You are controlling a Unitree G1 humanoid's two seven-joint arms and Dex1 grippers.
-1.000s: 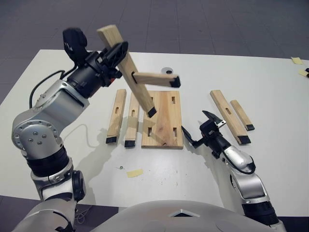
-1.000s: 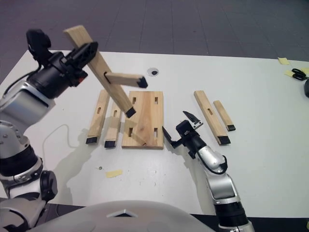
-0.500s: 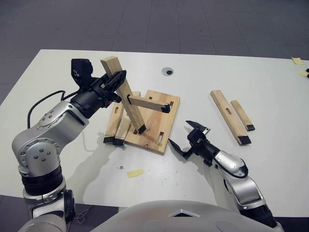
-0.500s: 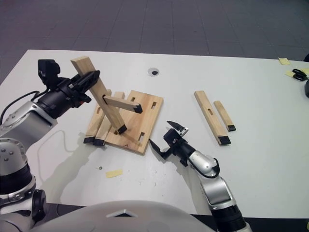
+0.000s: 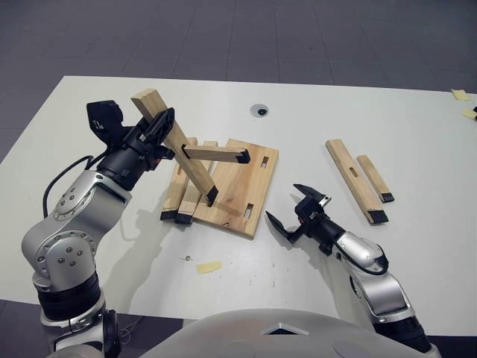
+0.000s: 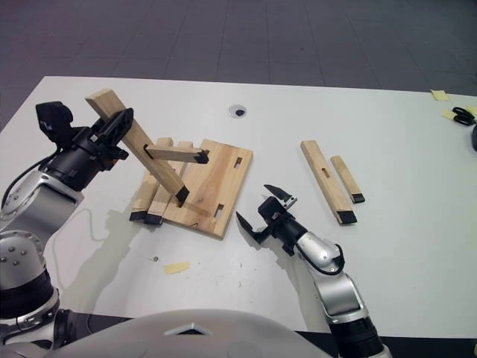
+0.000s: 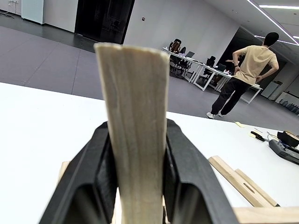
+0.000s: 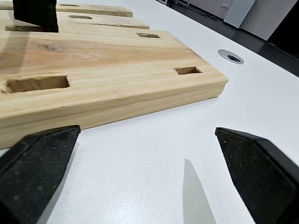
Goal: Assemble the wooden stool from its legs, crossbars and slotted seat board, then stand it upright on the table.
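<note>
Lower than a second ago, my left hand [image 5: 159, 131] clamps the leg [image 5: 195, 165], stiff and light I reckon, near its top; right hand [image 5: 289, 210] gapes beside the seat board [image 5: 240, 195].

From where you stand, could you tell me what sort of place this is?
Probably an open-plan office or lab hall: a large white table with a cable hole, grey floor around it, and desks with chairs under strip lights behind.

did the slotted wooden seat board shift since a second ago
Yes. The slotted wooden seat board has turned: its near end swung toward the robot's left, away from the long slotted wooden leg on the right, which stayed put.
</note>
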